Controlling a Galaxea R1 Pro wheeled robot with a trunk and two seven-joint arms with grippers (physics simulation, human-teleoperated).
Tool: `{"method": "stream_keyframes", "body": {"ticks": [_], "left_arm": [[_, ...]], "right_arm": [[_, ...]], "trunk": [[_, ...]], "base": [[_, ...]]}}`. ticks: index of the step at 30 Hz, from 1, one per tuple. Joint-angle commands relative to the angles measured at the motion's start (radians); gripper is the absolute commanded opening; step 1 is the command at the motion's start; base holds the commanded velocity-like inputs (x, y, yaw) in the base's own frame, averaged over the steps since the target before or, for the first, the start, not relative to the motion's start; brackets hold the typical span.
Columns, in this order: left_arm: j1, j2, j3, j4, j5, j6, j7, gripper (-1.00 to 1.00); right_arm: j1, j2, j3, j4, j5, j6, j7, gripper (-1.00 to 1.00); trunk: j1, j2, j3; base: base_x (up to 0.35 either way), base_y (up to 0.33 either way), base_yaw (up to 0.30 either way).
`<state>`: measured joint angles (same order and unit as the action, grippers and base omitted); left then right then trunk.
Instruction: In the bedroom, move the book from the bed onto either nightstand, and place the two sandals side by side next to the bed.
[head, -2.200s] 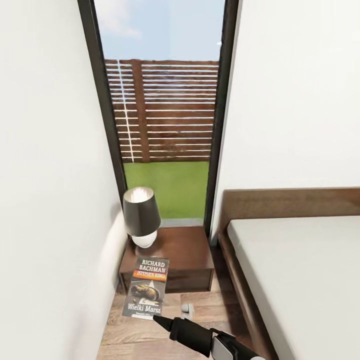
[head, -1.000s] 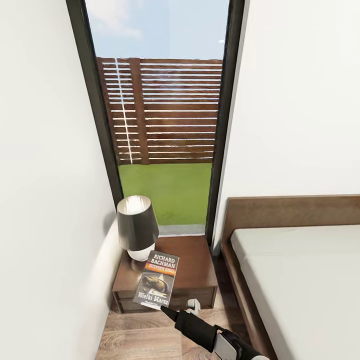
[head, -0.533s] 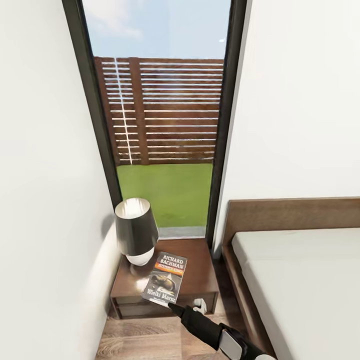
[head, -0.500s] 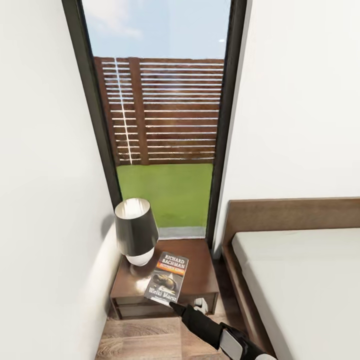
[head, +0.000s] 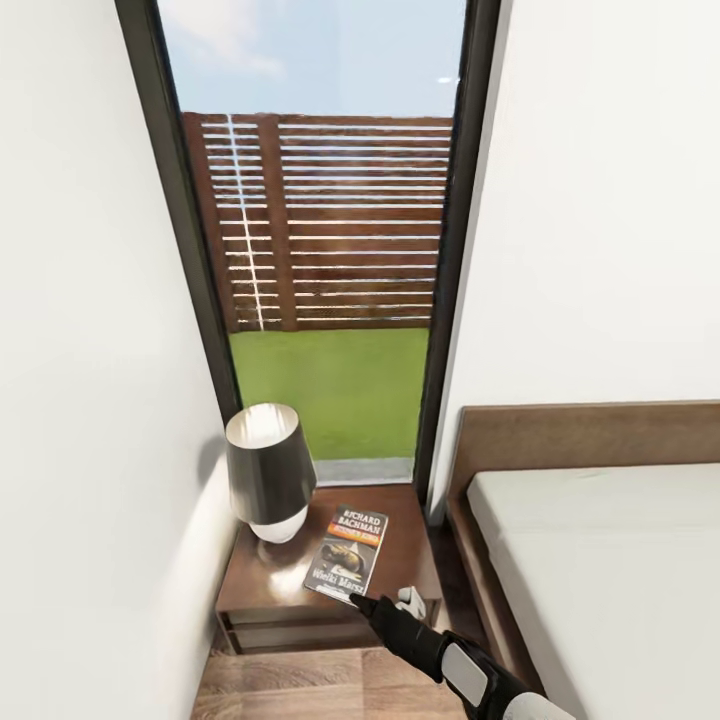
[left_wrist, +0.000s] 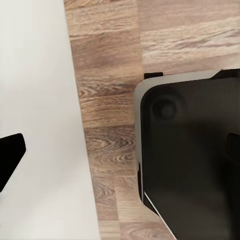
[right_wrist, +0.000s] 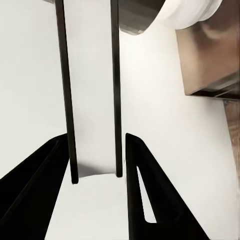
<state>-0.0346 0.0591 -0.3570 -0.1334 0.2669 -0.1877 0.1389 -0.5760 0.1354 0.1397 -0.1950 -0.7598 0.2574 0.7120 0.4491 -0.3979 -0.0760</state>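
Paperback book (head: 347, 552) held over the glossy top of the dark-brown nightstand (head: 400, 535), cover up; whether touching the surface or just above it, not clear. Readable on the cover: "RICHARD BACHMAN" in white at the top, an orange band beneath with lettering too small to read, a dark picture, then "Wielki Marsz" in white near the lower edge. Right hand (head: 366, 604) clenched on the book's near edge, black fingers to either side of the thick white page edge in the right wrist view (right_wrist: 92, 165), book (right_wrist: 90, 90) standing between them edge-on. Table lamp (head: 268, 473) with a dark shade and white base just beside the book, on the nightstand's side nearest the white wall. Bed (head: 620, 560) with dark-brown headboard and light-grey mattress on the nightstand's other side. Tall black-framed window (head: 330, 250) behind, slatted brown fence and grass beyond. Left wrist view: wood-plank floor (left_wrist: 110, 100), a dark rounded robot part (left_wrist: 190, 155) and a white panel; left hand's state cannot be told.
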Motion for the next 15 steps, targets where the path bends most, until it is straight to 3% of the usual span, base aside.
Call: {"method": "stream_keyframes", "body": {"ticks": [1,5,15], "left_arm": [[-0.001,0.0,-0.009,0.0,0.008,-0.003,0.004,1.0],[-0.001,0.001,-0.009,0.0,0.008,-0.003,0.004,1.0],[-0.001,-0.001,-0.014,0.0,0.008,-0.003,0.004,1.0]], "right_arm": [[-0.001,0.0,0.006,0.0,-0.012,0.007,0.0,-1.0],[-0.009,0.0,-0.015,-0.002,-0.012,0.015,-0.047,-1.0],[-0.02,0.0,-0.033,-0.002,-0.011,0.02,-0.083,-1.0]], "trunk": [[0.001,-0.002,-0.002],[0.001,-0.002,-0.002],[0.001,-0.002,-0.002]], "base": [[0.185,0.072,0.0],[0.176,0.066,0.0],[0.076,0.022,0.0]]}}
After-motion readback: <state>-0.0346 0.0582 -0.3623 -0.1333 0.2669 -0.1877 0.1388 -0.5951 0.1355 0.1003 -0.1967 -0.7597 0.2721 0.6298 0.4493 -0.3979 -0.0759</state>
